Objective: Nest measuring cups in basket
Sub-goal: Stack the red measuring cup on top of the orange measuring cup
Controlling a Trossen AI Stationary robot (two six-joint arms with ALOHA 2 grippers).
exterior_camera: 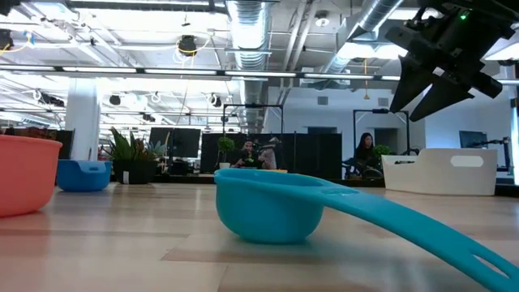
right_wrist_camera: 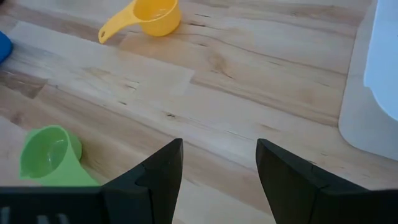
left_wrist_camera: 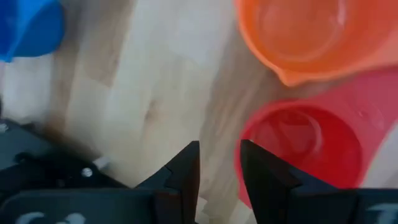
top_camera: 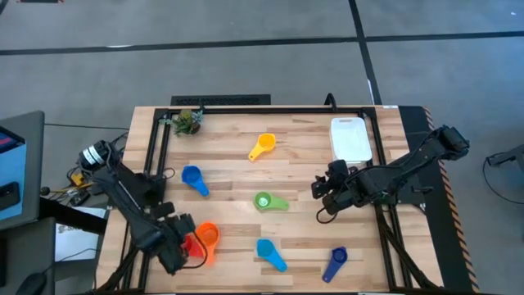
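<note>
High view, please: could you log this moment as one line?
left gripper: closing, by red cup | right gripper: open, empty, between green cup and basket | basket: empty

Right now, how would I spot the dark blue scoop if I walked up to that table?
Find the wooden table and the white tray at its far right. Go straight to the opposite, near edge. The dark blue scoop lies there alone, darker and slimmer than the light blue scoop beside it.

Bright cups on pale wood
Yellow cup, green cup, orange cup, red cup and white basket are seen on the light striped worktop.
</note>
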